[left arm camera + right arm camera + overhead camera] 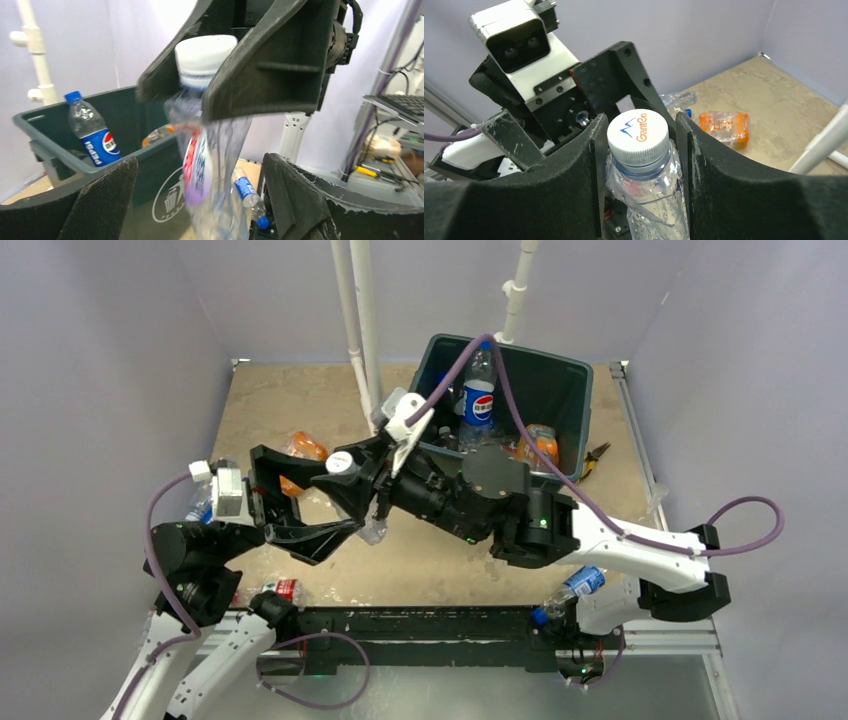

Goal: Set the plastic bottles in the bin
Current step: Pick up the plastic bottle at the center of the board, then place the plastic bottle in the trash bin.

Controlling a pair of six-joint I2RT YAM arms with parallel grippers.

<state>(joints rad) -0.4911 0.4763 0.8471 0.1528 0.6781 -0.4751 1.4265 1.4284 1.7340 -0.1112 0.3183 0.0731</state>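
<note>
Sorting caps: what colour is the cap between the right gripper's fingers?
White cap with orange and blue print; best in the right wrist view.

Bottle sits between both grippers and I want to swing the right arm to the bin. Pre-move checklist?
1. Right gripper shut on the white-cap bottle: ok, its fingers flank the neck just under the cap.
2. Left gripper open: ok, jaws wide.
3. Bottle free of the left fingers: ok, gaps show on both sides. Its body hangs between them, though, so probably lift before swinging.
4. Bin has room: ok, open space shows right of the Pepsi bottle.
5. Purple cable off the bin opening: not ok, it arcs across it.
</note>
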